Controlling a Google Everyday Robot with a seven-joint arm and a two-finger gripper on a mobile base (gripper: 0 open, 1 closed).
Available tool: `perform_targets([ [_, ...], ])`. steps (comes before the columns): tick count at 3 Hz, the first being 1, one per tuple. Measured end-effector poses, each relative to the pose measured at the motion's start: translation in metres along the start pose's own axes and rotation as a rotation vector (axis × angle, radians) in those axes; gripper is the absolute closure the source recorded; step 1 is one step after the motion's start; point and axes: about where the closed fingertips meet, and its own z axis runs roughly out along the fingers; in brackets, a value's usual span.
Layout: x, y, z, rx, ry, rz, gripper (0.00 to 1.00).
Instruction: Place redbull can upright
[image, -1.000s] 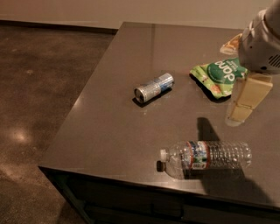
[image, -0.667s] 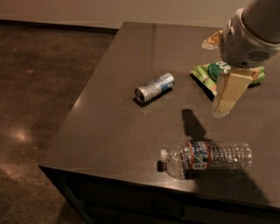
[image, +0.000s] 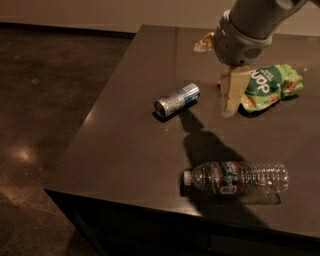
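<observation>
The redbull can (image: 177, 99) lies on its side near the middle of the dark table (image: 130, 150), its silver top toward the front left. My gripper (image: 231, 95) hangs above the table to the right of the can, apart from it, with its pale fingers pointing down. It holds nothing that I can see.
A clear plastic water bottle (image: 235, 177) lies on its side near the table's front edge. A green snack bag (image: 267, 86) lies just right of the gripper. The table's left edge drops to a brown floor.
The arm and gripper have moved left across the table, from the right edge toward the can. The can, bottle and bag have not moved.
</observation>
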Motion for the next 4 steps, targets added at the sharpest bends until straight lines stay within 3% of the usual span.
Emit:
perform_targets([
  [1,-0.006,-0.023,0.022,-0.042,0.017,-0.105,0.00],
  [3,-0.036,-0.030,0.064,-0.142,0.026,-0.274,0.00],
  [4,-0.045,-0.030,0.085,-0.194,0.040,-0.326,0.00],
])
